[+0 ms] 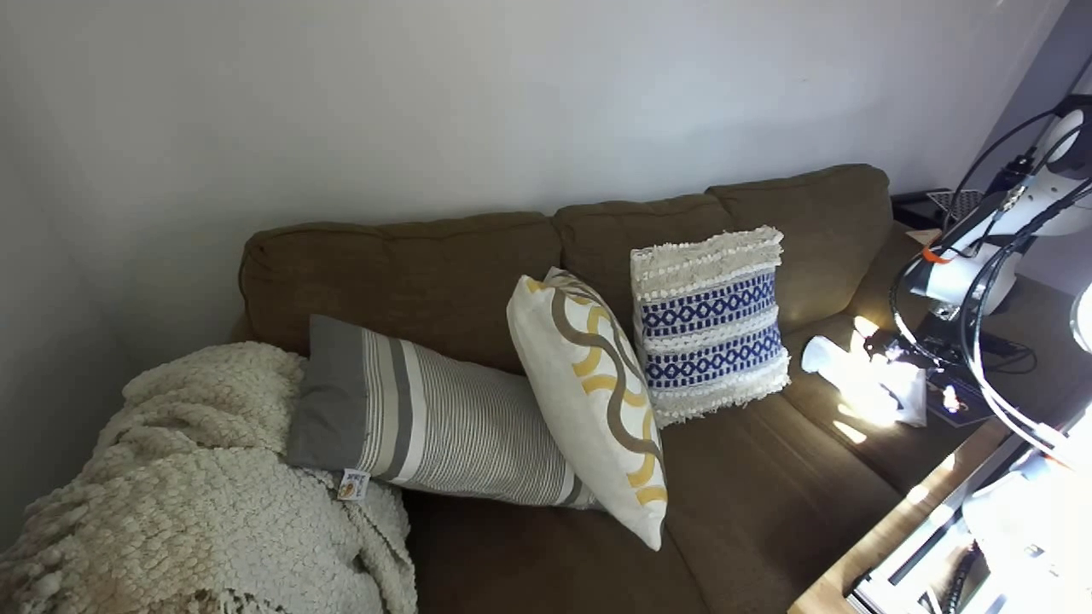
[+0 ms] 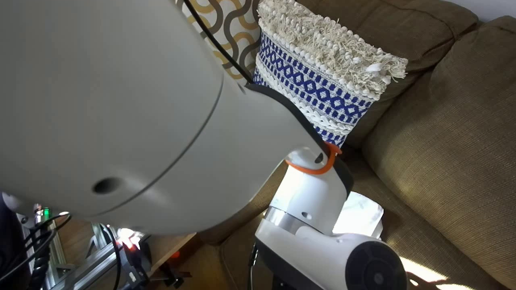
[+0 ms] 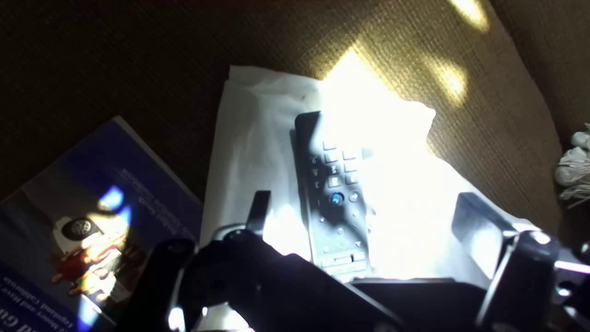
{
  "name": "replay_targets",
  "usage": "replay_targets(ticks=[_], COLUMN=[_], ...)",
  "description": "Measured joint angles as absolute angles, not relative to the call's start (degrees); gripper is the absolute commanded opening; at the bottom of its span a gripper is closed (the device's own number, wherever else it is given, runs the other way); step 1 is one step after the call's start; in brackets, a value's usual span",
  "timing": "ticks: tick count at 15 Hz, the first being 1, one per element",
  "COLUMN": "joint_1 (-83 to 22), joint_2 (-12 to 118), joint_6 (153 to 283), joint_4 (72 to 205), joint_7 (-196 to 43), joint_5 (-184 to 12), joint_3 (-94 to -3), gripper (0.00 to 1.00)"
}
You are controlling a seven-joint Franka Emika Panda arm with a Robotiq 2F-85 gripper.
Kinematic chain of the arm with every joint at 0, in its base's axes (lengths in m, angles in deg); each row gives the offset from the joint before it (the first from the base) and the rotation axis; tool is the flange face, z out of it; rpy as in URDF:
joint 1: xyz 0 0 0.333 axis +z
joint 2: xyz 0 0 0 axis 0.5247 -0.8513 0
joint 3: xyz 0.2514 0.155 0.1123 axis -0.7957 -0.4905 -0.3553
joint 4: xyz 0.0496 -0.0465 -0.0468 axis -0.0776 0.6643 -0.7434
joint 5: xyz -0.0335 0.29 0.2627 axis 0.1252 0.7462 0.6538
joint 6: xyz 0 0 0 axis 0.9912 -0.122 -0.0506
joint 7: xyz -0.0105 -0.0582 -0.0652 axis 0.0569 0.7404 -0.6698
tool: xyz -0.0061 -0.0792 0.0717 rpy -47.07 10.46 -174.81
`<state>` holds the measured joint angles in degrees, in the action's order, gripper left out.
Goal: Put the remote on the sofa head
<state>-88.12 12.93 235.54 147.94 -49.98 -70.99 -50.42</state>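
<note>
Where the remote point(image 3: 328, 205) lies: wrist-view centre, between wide-set fingers point(image 3: 475, 223)
White sheet point(image 3: 256, 133): beneath
Sofa head point(image 1: 512, 225): below wall point(image 1: 461, 111), upper middle in an exterior view

The sofa head point(image 1: 409, 231) runs along the far wall point(image 1: 426, 102). Below it, left to right, lie a cream blanket point(image 1: 171, 477), striped pillow point(image 1: 469, 426), tilted wavy-patterned pillow point(image 1: 580, 392) and blue-banded pillow point(image 1: 712, 328); the robot arm point(image 1: 943, 277) is at right.
</note>
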Motion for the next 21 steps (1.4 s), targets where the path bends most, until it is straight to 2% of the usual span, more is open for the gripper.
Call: replay_targets(ticks=[1, 2, 3, 5, 6, 7, 8, 9, 13, 14, 15, 18, 21], joint_1=[-87.7, -87.38, -87.22, -87.12, -87.16, -87.26, -87.46, -87.91, -91.44, -92.44, -93.21, -94.73, -95.18], joint_2=[12.45, 11.85, 11.18, 9.78, 8.98, 8.08, 7.11, 6.12, 3.1, 2.57, 2.11, 0.79, -0.26], joint_6=[237.82, 239.68, 240.95, 242.72, 243.05, 243.08, 243.08, 243.08, 242.8, 242.6, 242.41, 241.58, 240.92], joint_4=[147.94, 147.87, 147.7, 147.33, 146.88, 146.22, 145.36, 144.39, 140.31, 139.27, 138.36, 136.01, 134.55], joint_7=[-49.95, -49.95, -49.95, -49.95, -49.87, -49.73, -49.34, -48.83, -45.48, -44.63, -44.01, -42.62, -41.82], joint_5=[-72.0, -72.94, -73.66, -74.88, -75.52, -75.97, -76.3, -76.62, -77.03, -77.09, -77.17, -77.53, -77.83], joint_3=[-50.37, -50.36, -50.38, -50.39, -50.41, -50.49, -50.64, -50.96, -53.7, -54.5, -55.12, -56.61, -57.67], gripper=[0.92, 0.9, 0.84, 0.85, 0.78, 0.79, 0.73, 0.77, 0.71, 0.66, 0.68, 0.64, 0.67])
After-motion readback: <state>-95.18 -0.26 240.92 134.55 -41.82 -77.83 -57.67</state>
